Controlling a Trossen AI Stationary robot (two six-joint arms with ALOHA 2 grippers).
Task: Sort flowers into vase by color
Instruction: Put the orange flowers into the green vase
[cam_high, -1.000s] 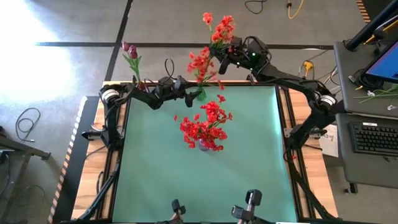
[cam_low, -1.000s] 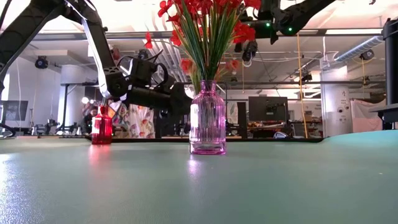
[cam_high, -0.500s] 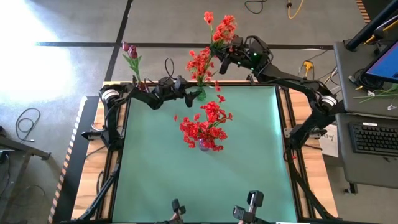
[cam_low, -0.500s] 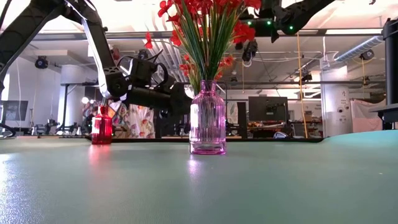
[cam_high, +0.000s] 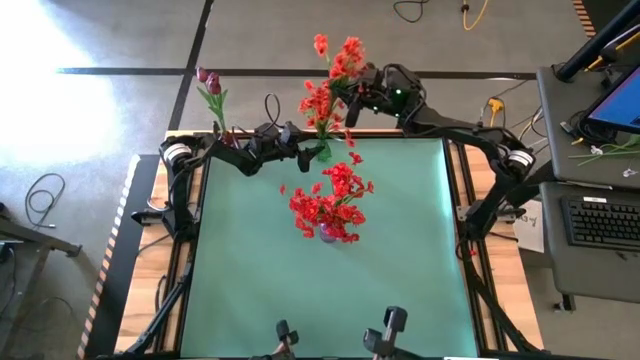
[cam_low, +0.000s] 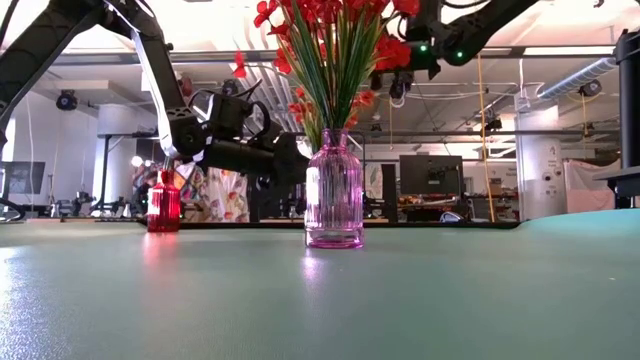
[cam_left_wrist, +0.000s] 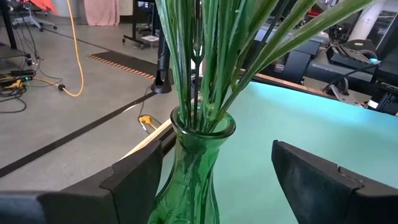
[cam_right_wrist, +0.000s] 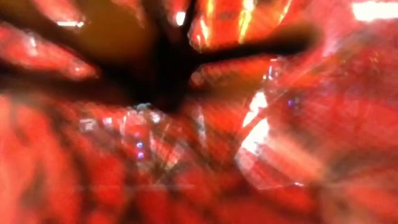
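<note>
A pink glass vase (cam_high: 328, 234) full of red flowers (cam_high: 330, 205) stands mid-table. At the far edge a green glass vase (cam_left_wrist: 194, 163) holds orange-red flowers (cam_high: 322, 100). My left gripper (cam_high: 312, 152) is open, with one finger on each side of the green vase's neck. My right gripper (cam_high: 354, 90), high above the far edge, is shut on one orange-red spray (cam_high: 342, 58), whose blooms fill the right wrist view. At the far left a small red vase (cam_low: 163, 205) holds dark magenta buds (cam_high: 208, 78). My left gripper comes at the green vase level, from the table's left; one finger (cam_left_wrist: 134, 183) stands close against the vase's shoulder and the other (cam_left_wrist: 311, 180) is apart from it, and whether any finger touches I cannot tell. My right gripper holds the orange-red spray up in the air, clear of the table; blurred red blooms (cam_right_wrist: 205, 143) against the camera hide the place of contact. In the high view the blooms (cam_high: 322, 45) stick out past the fingers, beyond the table's far edge.
The green mat (cam_high: 400, 260) is bare on its near half and along its right side. The tall stems of the pink vase (cam_low: 334, 195) stand between the two arms. A desk with a keyboard (cam_high: 600, 222) is off the table's right.
My right gripper has carried its spray a little toward the table's left along the far edge, sinking slightly and rolling at the wrist. The spray's blooms now sit nearer the flowers in the green vase. The gripper has stayed shut.
</note>
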